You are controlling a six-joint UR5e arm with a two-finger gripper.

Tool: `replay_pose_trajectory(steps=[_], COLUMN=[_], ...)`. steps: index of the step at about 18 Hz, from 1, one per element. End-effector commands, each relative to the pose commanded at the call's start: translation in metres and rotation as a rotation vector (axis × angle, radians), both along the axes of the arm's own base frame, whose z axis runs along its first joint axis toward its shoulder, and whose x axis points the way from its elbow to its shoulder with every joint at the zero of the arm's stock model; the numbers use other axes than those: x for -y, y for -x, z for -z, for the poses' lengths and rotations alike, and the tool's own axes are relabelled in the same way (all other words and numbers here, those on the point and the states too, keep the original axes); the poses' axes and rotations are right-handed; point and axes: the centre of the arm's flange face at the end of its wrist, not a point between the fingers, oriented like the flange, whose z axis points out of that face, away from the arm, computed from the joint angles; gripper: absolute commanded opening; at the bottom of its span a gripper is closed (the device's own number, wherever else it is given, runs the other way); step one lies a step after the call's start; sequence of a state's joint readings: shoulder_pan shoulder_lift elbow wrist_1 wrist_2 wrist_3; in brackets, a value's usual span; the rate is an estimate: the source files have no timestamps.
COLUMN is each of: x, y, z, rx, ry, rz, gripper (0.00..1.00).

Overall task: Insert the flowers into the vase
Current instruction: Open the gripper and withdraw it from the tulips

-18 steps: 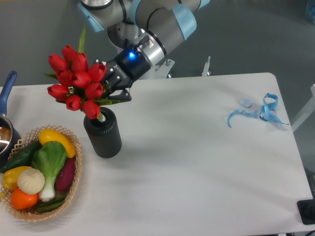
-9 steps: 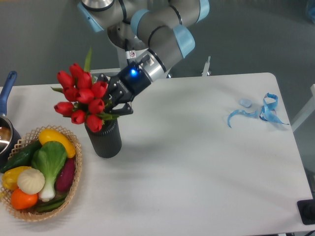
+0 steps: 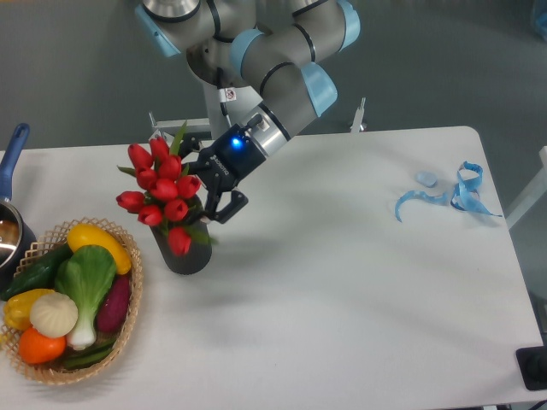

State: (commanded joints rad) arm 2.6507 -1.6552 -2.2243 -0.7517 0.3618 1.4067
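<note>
The flowers (image 3: 162, 190) are a bunch of red tulip buds with green leaves, standing tilted to the left over the mouth of the vase (image 3: 186, 254). Their stems go down into the vase, and one bud hangs in front of its rim. The vase is a matte black ribbed cylinder, upright at the table's left, its mouth hidden by the buds. My gripper (image 3: 206, 183) reaches in from the upper right and has opened to let go of the flowers' stems just above the vase.
A wicker basket (image 3: 130, 318) of colourful vegetables sits at the front left, close to the vase. A blue-handled pot (image 3: 12, 152) is at the left edge. Blue ribbon scraps (image 3: 453, 196) lie at the far right. A black object (image 3: 533, 367) is at the bottom right corner.
My gripper has moved down and to the right with the flowers. The bunch has come lower, onto the vase, and its stems now go into the mouth.
</note>
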Motion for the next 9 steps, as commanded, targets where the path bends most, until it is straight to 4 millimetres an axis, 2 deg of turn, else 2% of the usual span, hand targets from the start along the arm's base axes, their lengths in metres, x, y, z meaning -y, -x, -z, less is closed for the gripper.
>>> replay_pose_trajectory(steps=[6,9], x=[0.017,0.031], y=[0.013,0.022], z=[-0.010,-0.027], rx=[-0.081,-0.108], ry=[0.070,0.059], rz=[-0.052,-0.096], gripper=[1.00,1.00])
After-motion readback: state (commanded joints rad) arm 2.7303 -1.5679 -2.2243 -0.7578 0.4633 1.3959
